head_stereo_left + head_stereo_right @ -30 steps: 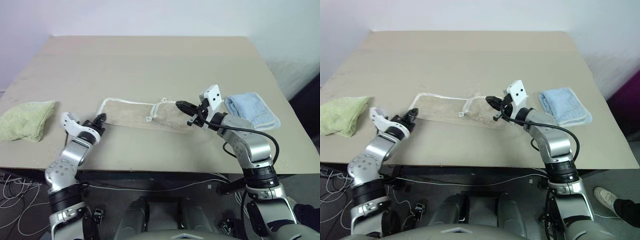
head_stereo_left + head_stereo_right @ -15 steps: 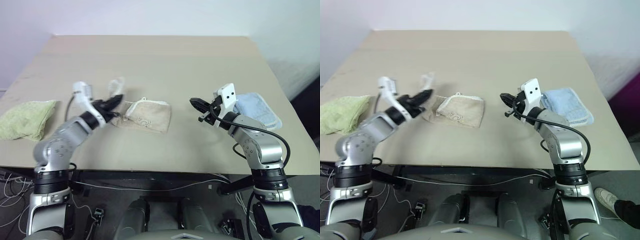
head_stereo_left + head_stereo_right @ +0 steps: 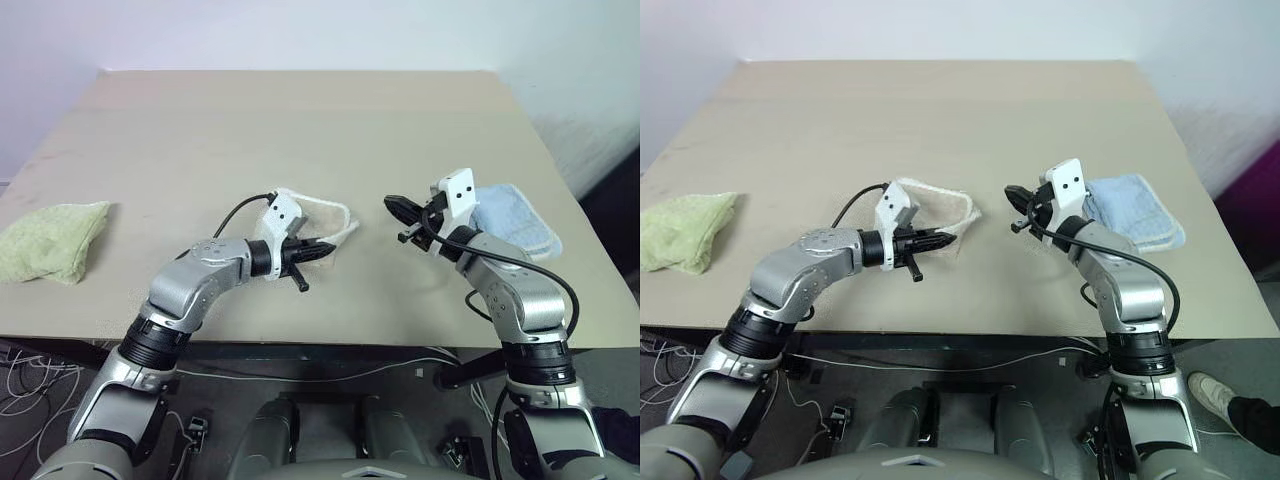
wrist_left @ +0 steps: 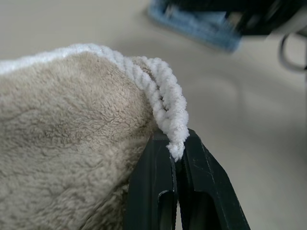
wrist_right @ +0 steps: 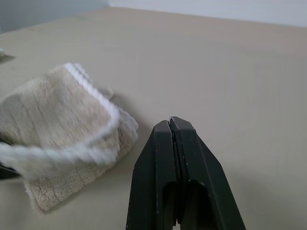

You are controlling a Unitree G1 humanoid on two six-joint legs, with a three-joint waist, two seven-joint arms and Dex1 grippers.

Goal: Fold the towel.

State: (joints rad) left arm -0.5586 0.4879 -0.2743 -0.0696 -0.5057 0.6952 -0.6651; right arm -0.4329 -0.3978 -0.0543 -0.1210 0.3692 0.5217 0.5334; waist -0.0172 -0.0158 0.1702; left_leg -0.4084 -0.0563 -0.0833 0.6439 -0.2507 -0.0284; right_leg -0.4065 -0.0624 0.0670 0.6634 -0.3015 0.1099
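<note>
The towel is bunched near the middle of the desk, folded over on itself. Its white corded edge is pinched between the clenched fingers of the left pincer, which is held at the towel's near side, pointing toward the right arm. The right pincer is held above the desk, apart from the towel on its right, with its fingers pressed together on nothing. A light blue cloth lies just beyond the right pincer, farther from the towel. A pale green cloth lies well apart on the towel's left, near the desk's edge.
</note>
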